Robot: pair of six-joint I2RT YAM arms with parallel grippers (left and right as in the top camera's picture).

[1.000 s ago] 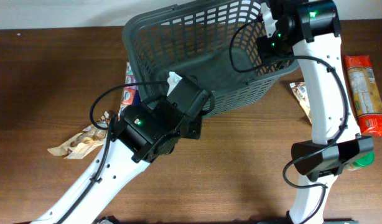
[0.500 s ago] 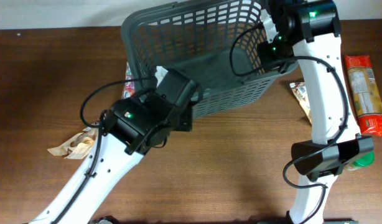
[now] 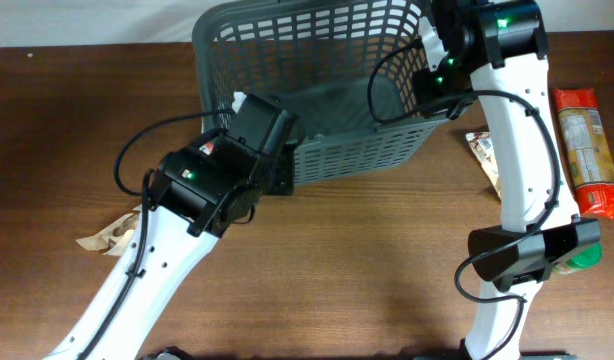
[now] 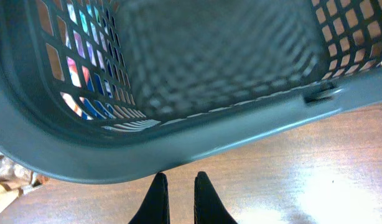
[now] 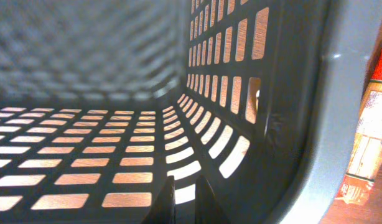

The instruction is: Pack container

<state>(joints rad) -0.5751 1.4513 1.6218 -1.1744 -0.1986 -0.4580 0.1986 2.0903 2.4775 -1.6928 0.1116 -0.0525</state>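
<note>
The basket [image 3: 357, 155] is big and dark grey, with lots of little holes in its sides. It sits on the brown table [image 3: 387, 260], on the side far from where the arms start. I cannot tell if it lies flat.

The left gripper [image 4: 178, 196] is outside the basket, at the near wall by the basket's left corner. In the left wrist view its two black fingers [image 4: 155, 199] sit just under the basket's thick rim. I cannot tell if they touch it. The fingers are close together with only a thin gap, and bare table shows in that gap.

The right gripper [image 5: 183, 196] is at the basket's right end and reaches in over the rim. In the right wrist view its fingers point at the wall with the holes, and the rim runs by on the right. These fingers are close together too. I cannot tell if they pinch any bit of the basket.

A colourful packet [image 4: 76, 62] lies at the basket's left side and shows through the holes there. A small packet [image 3: 484, 155] lies just beside the basket's near right corner. A long red packet [image 3: 587, 150] lies farther out to the basket's right. A thing with a green top [image 3: 584, 257] is well apart from the basket, to the near right, partly hidden by the right arm [image 3: 522, 150]. A crumpled tan packet [image 3: 122, 230] lies well apart from the basket, to the near left.
</note>
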